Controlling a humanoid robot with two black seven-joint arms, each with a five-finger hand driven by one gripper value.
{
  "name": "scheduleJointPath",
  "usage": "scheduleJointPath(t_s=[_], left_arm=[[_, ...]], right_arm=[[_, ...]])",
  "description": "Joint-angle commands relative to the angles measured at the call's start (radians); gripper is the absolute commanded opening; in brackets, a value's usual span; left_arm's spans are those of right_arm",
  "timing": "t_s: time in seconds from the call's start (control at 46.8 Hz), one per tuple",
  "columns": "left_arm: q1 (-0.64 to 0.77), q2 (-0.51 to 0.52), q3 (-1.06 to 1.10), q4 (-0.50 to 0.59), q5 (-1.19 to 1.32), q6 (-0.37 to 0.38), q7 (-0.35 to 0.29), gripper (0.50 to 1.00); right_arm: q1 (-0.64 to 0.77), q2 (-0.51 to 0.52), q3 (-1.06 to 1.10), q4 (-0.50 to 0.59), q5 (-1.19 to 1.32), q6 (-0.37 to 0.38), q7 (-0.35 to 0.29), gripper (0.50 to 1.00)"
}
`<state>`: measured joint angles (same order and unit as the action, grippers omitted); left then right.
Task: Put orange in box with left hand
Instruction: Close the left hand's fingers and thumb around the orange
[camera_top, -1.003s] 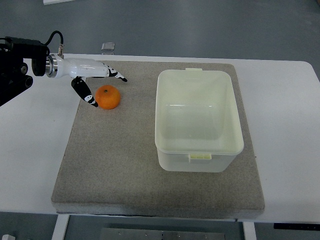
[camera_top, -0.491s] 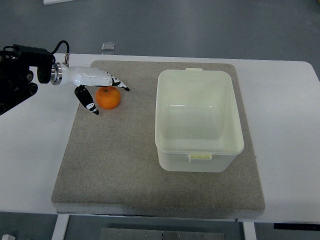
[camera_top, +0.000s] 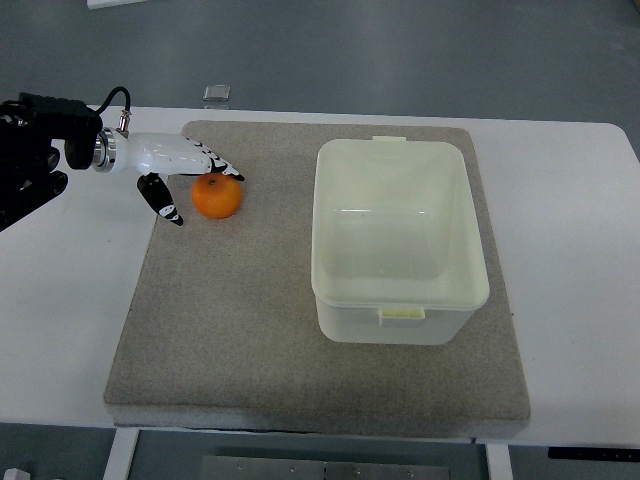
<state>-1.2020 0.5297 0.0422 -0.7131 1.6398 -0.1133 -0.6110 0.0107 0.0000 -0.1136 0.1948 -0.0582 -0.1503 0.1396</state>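
Observation:
An orange (camera_top: 217, 197) sits on the grey mat (camera_top: 240, 330) near its far left corner. My left hand (camera_top: 196, 185) comes in from the left edge and hovers at the orange's left side. Its white fingers (camera_top: 215, 164) reach over the top of the fruit and the thumb (camera_top: 162, 201) hangs down to the left of it, spread and not closed on it. The cream plastic box (camera_top: 398, 238) stands empty on the right half of the mat, its lid off. The right hand does not show.
The mat lies on a white table (camera_top: 60, 320). A small clear object (camera_top: 216, 94) rests at the table's far edge, behind the mat. The black arm housing (camera_top: 30, 150) fills the left edge.
The hand has shifted slightly left and back, with the fingers now lying over the orange's top. The orange has stayed almost in place.

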Motion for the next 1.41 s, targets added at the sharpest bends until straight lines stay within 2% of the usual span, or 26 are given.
scheduleJointPath(t_s=[0.0,0.384,0.662,0.704,0.747,0.768,0.833,0.854,1.195,1.388], left_arm=[[-0.001,-0.001,-0.001,0.0,-0.005,0.001,0.0,0.928],[0.001,-0.014,-0.004,0.001,-0.02,0.004,0.0,0.917],[0.002,-0.014,-0.002,0.001,-0.02,0.04,0.0,0.763],[0.002,-0.014,-0.002,0.001,-0.02,0.043,0.0,0.714],[0.002,-0.014,-0.002,0.001,-0.018,0.05,0.0,0.696],[0.002,-0.014,-0.002,0.001,-0.02,0.056,0.0,0.664],[0.002,-0.014,-0.004,0.001,-0.02,0.075,0.0,0.517],[0.002,-0.016,-0.004,0.001,-0.02,0.081,0.0,0.5],[0.007,-0.028,0.001,0.014,-0.011,0.086,0.0,0.5],[0.005,-0.028,0.001,0.009,-0.018,0.115,0.0,0.5]], right_arm=[[0.0,0.0,0.0,0.0,0.0,0.0,0.0,0.932],[0.0,0.0,0.0,0.0,0.0,0.0,0.0,0.932],[0.0,0.0,0.0,0.0,0.001,0.0,0.0,0.932],[0.0,0.0,0.0,0.0,0.0,0.0,0.0,0.932],[0.0,0.0,0.0,0.0,0.001,0.0,0.0,0.932],[0.0,0.0,0.0,0.0,0.001,0.0,0.0,0.932],[0.0,0.0,0.0,0.0,0.0,0.0,0.0,0.932],[0.0,0.0,0.0,0.0,0.0,0.0,0.0,0.932],[0.0,0.0,0.0,0.0,0.0,0.0,0.0,0.932],[0.0,0.0,0.0,0.0,0.0,0.0,0.0,0.932]])
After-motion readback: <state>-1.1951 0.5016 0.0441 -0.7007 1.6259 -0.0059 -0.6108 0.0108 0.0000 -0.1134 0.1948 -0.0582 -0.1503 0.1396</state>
